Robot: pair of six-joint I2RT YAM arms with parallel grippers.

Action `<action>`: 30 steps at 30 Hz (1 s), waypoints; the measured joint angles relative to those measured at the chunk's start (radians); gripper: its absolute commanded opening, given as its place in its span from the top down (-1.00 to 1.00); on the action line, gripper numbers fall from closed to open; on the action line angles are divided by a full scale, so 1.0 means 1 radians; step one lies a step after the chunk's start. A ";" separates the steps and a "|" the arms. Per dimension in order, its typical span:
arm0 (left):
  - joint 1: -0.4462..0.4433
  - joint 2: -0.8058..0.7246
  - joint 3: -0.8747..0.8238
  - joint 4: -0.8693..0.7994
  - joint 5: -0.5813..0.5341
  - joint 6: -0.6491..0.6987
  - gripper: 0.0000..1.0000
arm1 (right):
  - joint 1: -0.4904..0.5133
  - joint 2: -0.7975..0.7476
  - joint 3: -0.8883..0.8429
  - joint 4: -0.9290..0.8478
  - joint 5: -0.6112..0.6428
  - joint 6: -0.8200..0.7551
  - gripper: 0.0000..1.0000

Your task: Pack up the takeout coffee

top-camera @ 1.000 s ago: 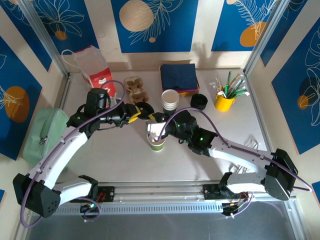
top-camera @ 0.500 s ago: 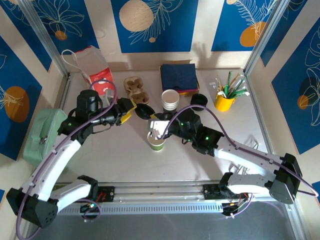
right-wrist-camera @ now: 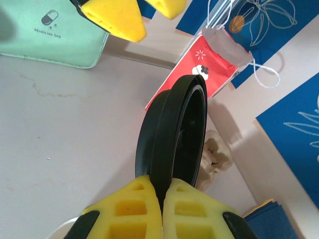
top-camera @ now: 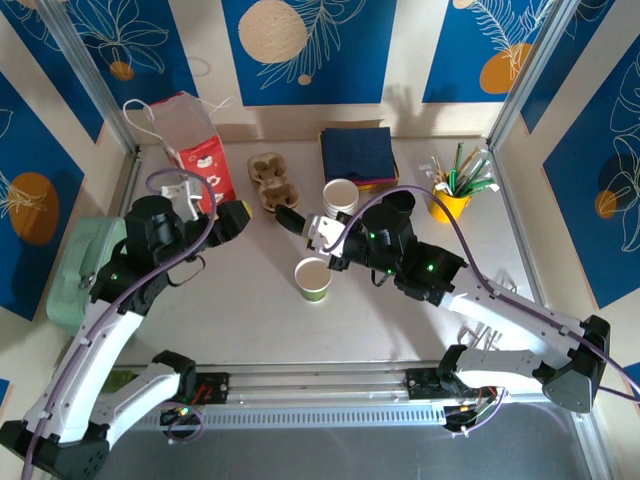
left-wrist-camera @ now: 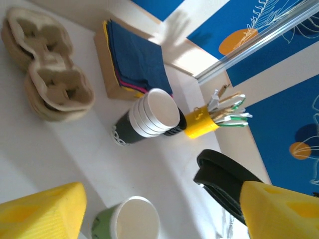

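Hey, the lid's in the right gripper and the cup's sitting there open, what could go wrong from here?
The right gripper pinches the black lid by its rim, standing on edge; it may twist or slip before it lies flat. The open cup stands free, with the left gripper open and apart from it, so an off-centre press could tip it. The stack of cups stands close behind and might get knocked.
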 measured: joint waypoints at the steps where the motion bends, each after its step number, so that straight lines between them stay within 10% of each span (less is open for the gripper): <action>1: 0.000 -0.005 -0.006 0.003 -0.013 0.019 -0.72 | -0.001 0.000 0.003 -0.008 0.000 0.018 1.00; 13: 0.000 -0.043 -0.112 0.089 -0.073 0.180 -0.82 | -0.061 0.006 0.180 -0.191 -0.060 0.368 1.00; 30: 0.000 -0.045 -0.206 0.187 -0.073 0.208 -0.83 | -0.318 -0.057 0.199 -0.293 -0.473 0.928 1.00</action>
